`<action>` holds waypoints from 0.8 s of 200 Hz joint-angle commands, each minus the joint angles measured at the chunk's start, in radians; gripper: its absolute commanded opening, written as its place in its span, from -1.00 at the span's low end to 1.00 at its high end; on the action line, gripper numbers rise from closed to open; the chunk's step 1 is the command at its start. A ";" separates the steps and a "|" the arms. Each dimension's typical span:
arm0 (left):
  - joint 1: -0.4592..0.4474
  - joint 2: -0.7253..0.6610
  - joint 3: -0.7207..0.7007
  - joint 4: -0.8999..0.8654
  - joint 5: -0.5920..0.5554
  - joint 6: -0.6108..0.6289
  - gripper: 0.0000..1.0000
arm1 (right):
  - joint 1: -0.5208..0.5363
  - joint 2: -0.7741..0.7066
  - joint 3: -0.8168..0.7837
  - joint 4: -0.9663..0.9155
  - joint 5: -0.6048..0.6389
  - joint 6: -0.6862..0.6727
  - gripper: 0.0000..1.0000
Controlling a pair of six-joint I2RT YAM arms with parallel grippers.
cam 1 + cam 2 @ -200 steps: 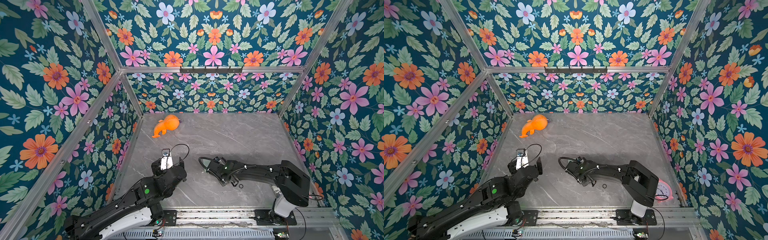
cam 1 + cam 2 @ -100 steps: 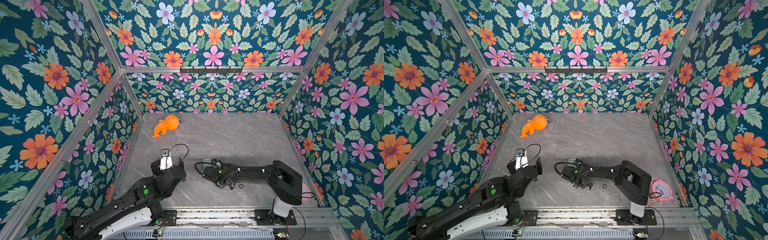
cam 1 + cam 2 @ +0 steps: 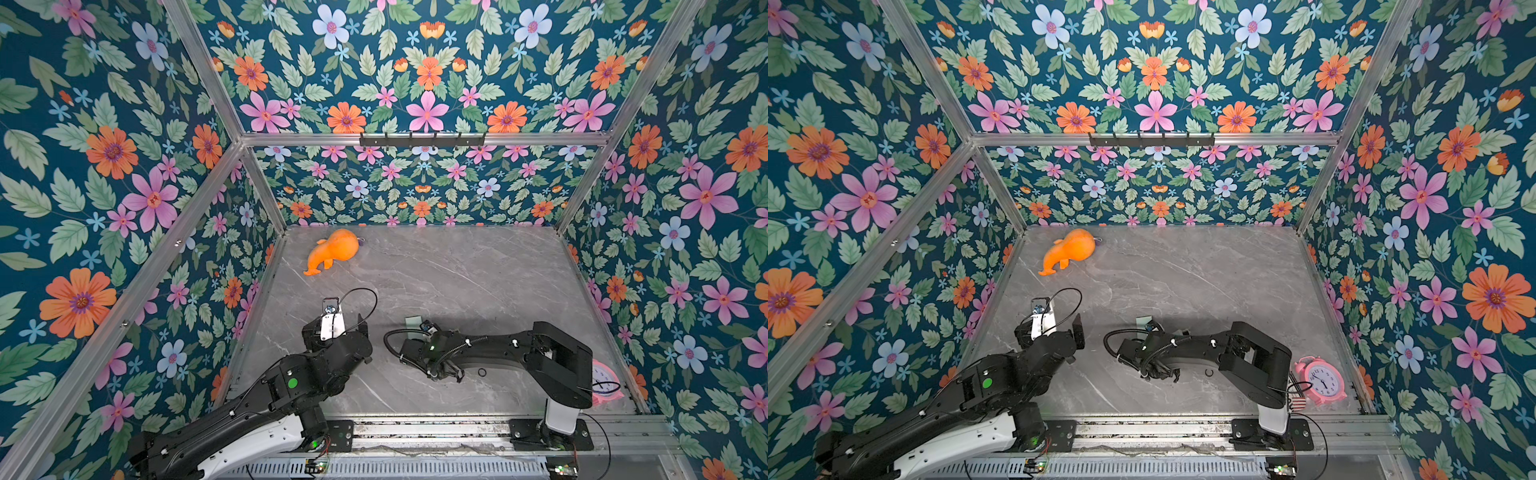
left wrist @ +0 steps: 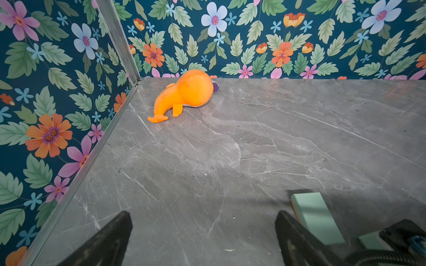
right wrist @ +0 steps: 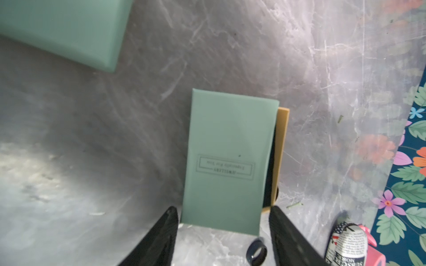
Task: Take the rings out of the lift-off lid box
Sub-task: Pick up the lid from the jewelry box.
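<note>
Seeing right gripper (image 5: 223, 208) at mid width, straddling near short end of mint-green lid (image 5: 227, 161). Spotting thin gaps both sides, so judging not clamped. Blurry tho, so not confirming contact w/ tan base (image 5: 281, 138).

Reading lid as flat, long axis running straight out from gripper, i.e. closing across short width. Noting skew vs base: strip of base + dark gap exposed along one long side. Reading label print upside-down from wrist cam.

Not finding box in both top views; guessing hidden under right arm, approx front-centre of counter (image 3: 478, 270).

Seeing one ring (image 5: 257, 252) already out, lying flat on counter just off lid's near end, between the fingers. Matching it in a top view (image 3: 482, 372): just beside gripper, on front-right-corner side. Not seeing other rings; guessing inside, under lid.

Seeing left gripper (image 4: 204, 214) wide open, holding nothing, facing back edge, apart from box. Judging right arm clearly nearer, so expecting next move from it: lid fully off first.

Also noting second mint-green slab (image 4: 315, 216) nearer back edge than box, orange plush toy (image 3: 332, 251) near back-left corner, pink clock (image 3: 1323, 380) at front-right corner. Treating all as irrelevant.
</note>
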 commanded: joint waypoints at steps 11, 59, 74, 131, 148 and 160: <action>0.001 0.002 0.000 -0.006 -0.015 -0.005 0.99 | 0.000 0.014 0.003 -0.041 0.033 0.032 0.17; 0.001 0.005 0.000 -0.007 -0.015 -0.007 0.99 | 0.000 0.010 0.001 -0.042 0.031 0.033 0.08; 0.001 0.005 0.001 -0.007 -0.015 -0.007 0.99 | 0.001 0.015 0.003 -0.042 0.031 0.033 0.07; 0.001 0.006 0.001 -0.007 -0.017 -0.008 0.99 | 0.002 -0.025 0.008 -0.063 0.031 0.045 0.04; 0.001 0.006 0.001 -0.009 -0.017 -0.010 0.99 | -0.001 -0.063 -0.001 -0.053 0.015 0.039 0.04; 0.001 0.005 0.001 -0.008 -0.017 -0.010 0.99 | -0.004 -0.090 -0.009 -0.043 -0.001 0.034 0.04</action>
